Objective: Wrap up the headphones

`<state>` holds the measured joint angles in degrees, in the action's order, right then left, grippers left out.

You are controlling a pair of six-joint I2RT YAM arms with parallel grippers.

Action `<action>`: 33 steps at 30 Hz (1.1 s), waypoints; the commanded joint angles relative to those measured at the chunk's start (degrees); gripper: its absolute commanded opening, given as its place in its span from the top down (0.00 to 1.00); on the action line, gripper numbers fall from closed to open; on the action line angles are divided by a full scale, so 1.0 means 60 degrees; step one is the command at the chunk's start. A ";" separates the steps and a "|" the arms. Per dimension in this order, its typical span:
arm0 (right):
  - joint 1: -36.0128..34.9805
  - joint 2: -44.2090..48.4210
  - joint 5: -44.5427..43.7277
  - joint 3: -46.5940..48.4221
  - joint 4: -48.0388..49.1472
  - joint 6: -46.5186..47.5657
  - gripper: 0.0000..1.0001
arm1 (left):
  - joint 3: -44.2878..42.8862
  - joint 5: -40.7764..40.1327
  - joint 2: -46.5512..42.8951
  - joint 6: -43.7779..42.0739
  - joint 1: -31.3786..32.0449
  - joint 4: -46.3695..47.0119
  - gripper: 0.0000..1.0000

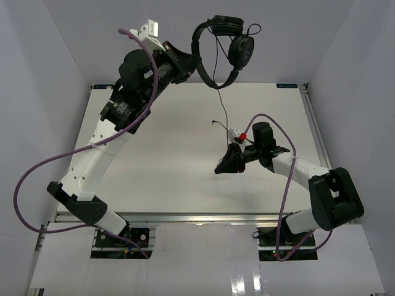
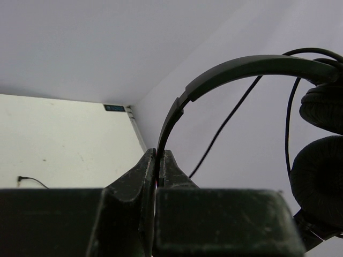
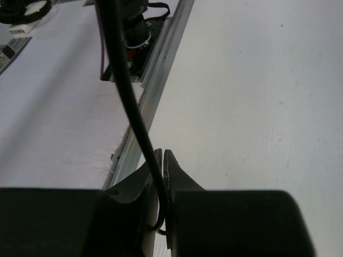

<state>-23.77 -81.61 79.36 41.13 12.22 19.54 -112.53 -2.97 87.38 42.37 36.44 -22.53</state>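
We saw the headphones [image 1: 241, 49] high over the table's [image 1: 154, 142] far edge, L gripper [image 2: 159, 155] pressed tight on the headband [image 2: 241, 67]. Their cable [image 1: 223, 105] ran near-vertical down toward table centre. There the R gripper [image 3: 162, 155], the nearer arm, pinched it w/ jaws almost together. We judged winding means R carrying slack up toward the earcups [image 2: 321, 182]. Table white, matte; pale walls [image 1: 55, 49] close round it.

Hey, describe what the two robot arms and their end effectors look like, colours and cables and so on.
Both the left arm and right arm have white links joined by bulky black joints. A thick purple cable loops outside each. The left end effector and right end effector have two black, tapered, scuffed fingers each. A small red part sits near the right wrist.
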 commanded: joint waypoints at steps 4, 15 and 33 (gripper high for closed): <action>-0.0066 0.1070 -0.3020 0.0072 -0.1838 0.1058 0.92 | 0.2022 -0.3156 -0.1525 -0.0234 -0.0506 0.1409 1.00; -0.3395 0.2517 -1.1778 0.2002 -0.5602 0.4512 0.92 | 0.4926 -0.3994 -0.0696 -0.1232 -0.1255 0.2446 1.00; -0.3597 0.2736 -1.3997 0.2296 -0.5897 0.5759 0.92 | 0.6815 -0.1454 -0.0739 -0.1709 -0.2116 0.2642 1.00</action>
<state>-45.12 -65.19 -7.53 58.32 -22.54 53.87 -70.63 -17.82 88.26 29.44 25.87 -9.81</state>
